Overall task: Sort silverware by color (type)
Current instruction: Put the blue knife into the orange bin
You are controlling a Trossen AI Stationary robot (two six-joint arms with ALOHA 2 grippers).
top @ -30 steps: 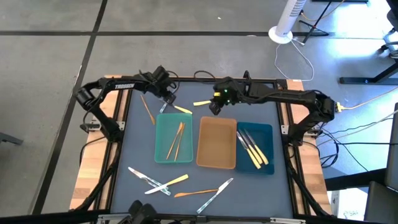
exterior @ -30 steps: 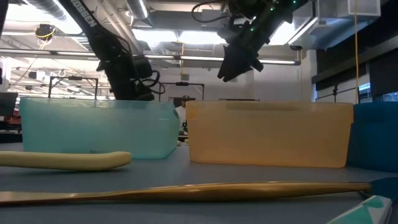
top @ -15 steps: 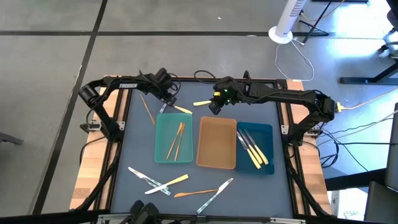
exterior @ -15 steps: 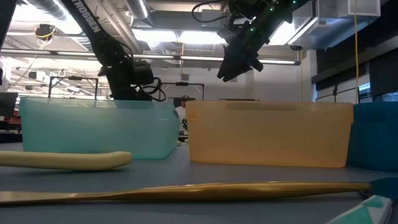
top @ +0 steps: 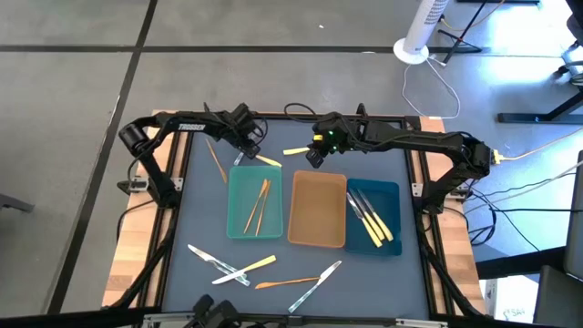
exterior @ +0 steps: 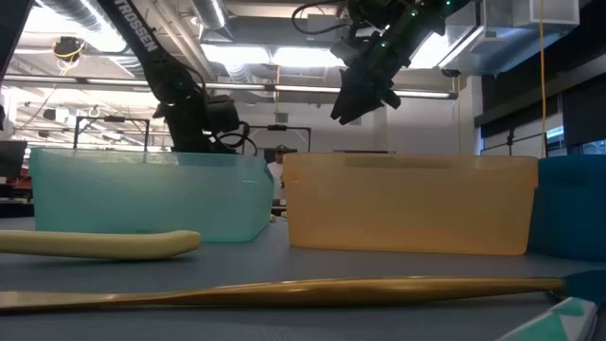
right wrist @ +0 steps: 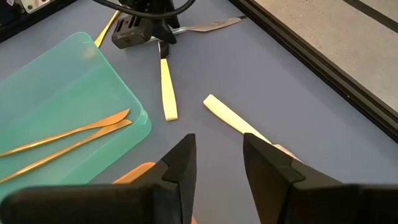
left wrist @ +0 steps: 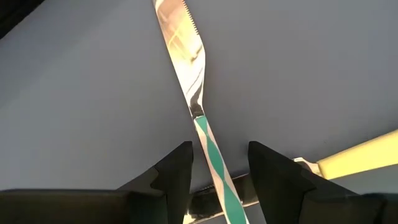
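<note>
My left gripper (top: 244,146) is low over the table just beyond the teal tray (top: 254,202). It is open. In the left wrist view its fingers (left wrist: 180,168) stand on either side of the teal-and-white striped handle (left wrist: 210,146) of a silver knife (left wrist: 183,56) that lies flat on the table. My right gripper (top: 312,159) hovers open and high (exterior: 358,104) above the far edge of the tan tray (top: 317,210). Two yellow-handled utensils (right wrist: 166,90) (right wrist: 239,121) lie on the table below it. Two gold utensils (top: 260,205) lie in the teal tray.
The dark-blue tray (top: 375,217) holds yellow-handled utensils. A gold utensil (top: 217,160) lies left of the teal tray. More silverware lies near the table's near edge (top: 228,266) (top: 291,281). The tan tray holds nothing that I can see.
My left arm has moved slightly down, staying low beyond the teal tray.
</note>
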